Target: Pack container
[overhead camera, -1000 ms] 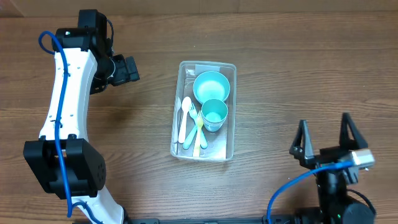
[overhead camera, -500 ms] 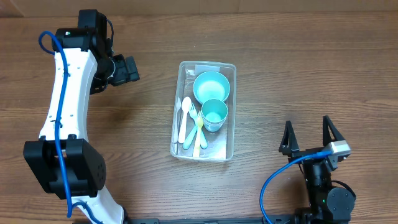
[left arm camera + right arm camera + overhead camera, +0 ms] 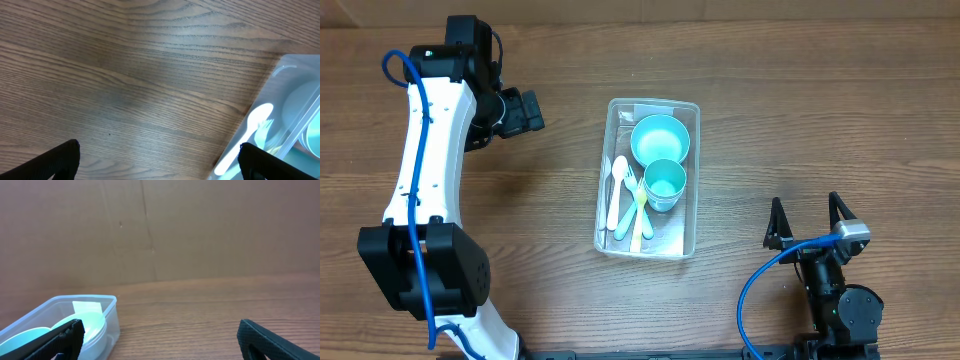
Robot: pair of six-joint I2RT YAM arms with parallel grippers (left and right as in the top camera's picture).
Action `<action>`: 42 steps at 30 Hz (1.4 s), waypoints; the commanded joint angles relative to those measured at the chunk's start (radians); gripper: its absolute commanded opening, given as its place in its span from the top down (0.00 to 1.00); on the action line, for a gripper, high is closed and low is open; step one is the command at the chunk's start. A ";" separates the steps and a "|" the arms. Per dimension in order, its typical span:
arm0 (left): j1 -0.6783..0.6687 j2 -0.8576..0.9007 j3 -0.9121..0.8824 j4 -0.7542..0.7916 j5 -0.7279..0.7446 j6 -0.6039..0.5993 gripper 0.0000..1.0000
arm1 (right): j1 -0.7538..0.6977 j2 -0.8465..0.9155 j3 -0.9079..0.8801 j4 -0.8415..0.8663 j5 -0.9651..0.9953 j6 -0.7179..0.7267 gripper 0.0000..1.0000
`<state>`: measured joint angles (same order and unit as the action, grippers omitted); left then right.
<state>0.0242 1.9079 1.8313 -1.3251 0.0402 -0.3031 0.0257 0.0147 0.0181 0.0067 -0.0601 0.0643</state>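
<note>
wood table (image 3: 800,120) holds container (image 3: 686,236)

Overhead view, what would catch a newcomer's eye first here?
The clear plastic rectangular container sits in the middle of the wooden table. It holds a round teal bowl, a teal cup nearer the robot, and pale plastic cutlery along its left side. The white left arm runs up the left edge, and the right gripper stands open at the lower right.
</note>
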 commanded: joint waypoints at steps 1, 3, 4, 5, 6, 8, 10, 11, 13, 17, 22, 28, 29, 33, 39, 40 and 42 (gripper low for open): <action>0.002 0.001 0.023 -0.002 0.001 0.019 0.00 | -0.006 -0.012 -0.010 -0.005 0.014 -0.017 0.00; 0.002 0.001 0.023 -0.002 0.001 0.019 0.00 | -0.006 -0.012 -0.010 -0.013 0.013 -0.016 0.00; 0.002 0.001 0.023 -0.002 0.001 0.019 0.00 | -0.006 -0.012 -0.010 -0.013 0.013 -0.016 0.00; 0.002 0.001 0.023 -0.002 0.001 0.019 0.00 | -0.006 -0.012 -0.010 -0.013 0.013 -0.016 0.00; 0.002 0.001 0.023 -0.002 0.001 0.019 0.00 | -0.006 -0.012 -0.010 -0.014 0.013 -0.016 0.00; 0.002 0.001 0.023 -0.002 0.001 0.019 0.00 | -0.006 -0.012 -0.010 -0.026 0.013 -0.016 0.00; 0.002 0.001 0.023 -0.002 0.001 0.019 0.00 | -0.006 -0.012 -0.010 -0.067 0.013 -0.016 0.00; 0.002 0.001 0.023 -0.002 0.001 0.019 0.00 | -0.006 -0.012 -0.010 -0.090 0.014 -0.016 0.00; 0.002 0.001 0.023 -0.002 0.001 0.019 0.00 | -0.006 -0.012 -0.010 -0.087 0.014 -0.016 0.00; 0.002 0.001 0.023 -0.002 0.001 0.019 0.00 | -0.006 -0.012 -0.010 -0.087 0.014 -0.016 0.00; 0.002 0.001 0.023 -0.002 0.001 0.019 0.00 | -0.006 -0.012 -0.010 -0.087 0.014 -0.016 0.00; 0.002 0.001 0.023 -0.002 0.001 0.019 0.00 | -0.006 -0.012 -0.010 -0.087 0.014 -0.016 0.00; 0.002 -0.010 0.023 -0.002 0.000 0.019 0.00 | -0.006 -0.012 -0.010 -0.087 0.014 -0.016 0.00; -0.016 -0.160 0.023 -0.002 0.001 0.019 0.00 | -0.006 -0.012 -0.010 -0.087 0.014 -0.016 0.00; -0.037 -0.595 0.023 -0.002 0.001 0.019 0.00 | -0.006 -0.012 -0.010 -0.087 0.014 -0.016 0.00; -0.037 -0.673 0.023 -0.002 0.001 0.019 0.00 | -0.006 -0.012 -0.010 -0.087 0.014 -0.016 0.00; -0.037 -0.795 0.023 -0.002 0.001 0.019 0.00 | -0.006 -0.012 -0.010 -0.087 0.014 -0.016 0.00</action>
<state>-0.0101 1.2881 1.8431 -1.3209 0.0402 -0.3031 0.0257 0.0147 0.0181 -0.0887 -0.0589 0.0521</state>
